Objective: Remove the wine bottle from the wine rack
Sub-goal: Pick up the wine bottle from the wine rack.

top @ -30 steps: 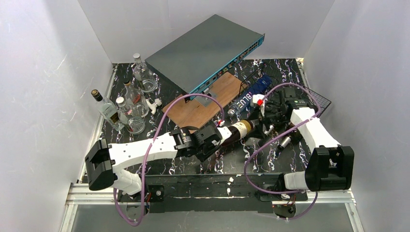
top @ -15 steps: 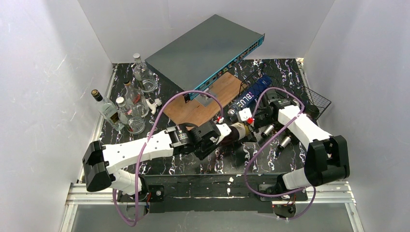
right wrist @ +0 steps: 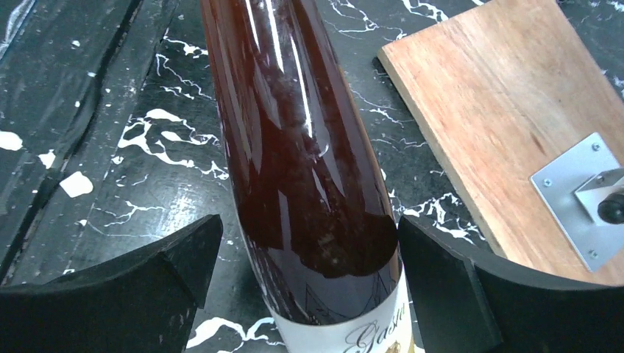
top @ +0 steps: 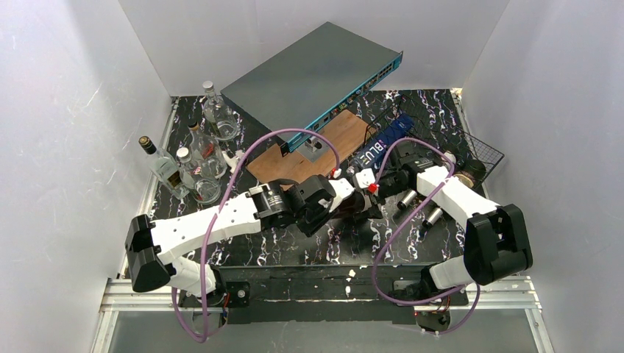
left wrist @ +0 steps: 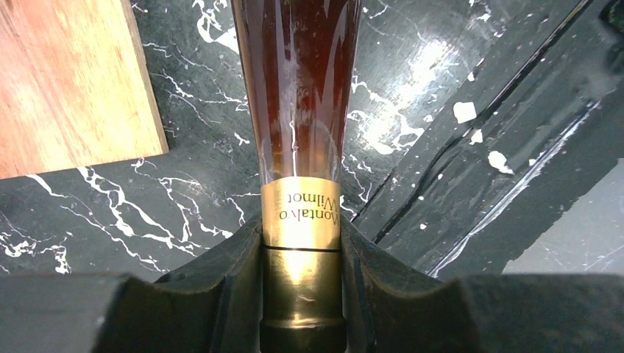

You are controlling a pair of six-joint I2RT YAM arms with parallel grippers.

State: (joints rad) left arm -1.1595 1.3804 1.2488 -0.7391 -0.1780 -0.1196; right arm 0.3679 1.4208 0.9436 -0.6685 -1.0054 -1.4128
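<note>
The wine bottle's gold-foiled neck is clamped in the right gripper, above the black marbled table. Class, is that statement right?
No. The left wrist view shows the gold-foiled neck of the wine bottle clamped in the left gripper, not the right, above the black marbled table. The right gripper stands open astride the bottle's body.

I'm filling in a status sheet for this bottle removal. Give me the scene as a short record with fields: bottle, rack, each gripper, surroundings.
wine bottle: dark glass, gold neck band, lengthwise between the two arms over the marble table
wine rack: far right of the table, apart from the bottle
left gripper: shut on the bottle's neck
right gripper: open, jaws either side of the bottle's body
nearby: wooden board beside the bottle
bottle touching table: no
</note>
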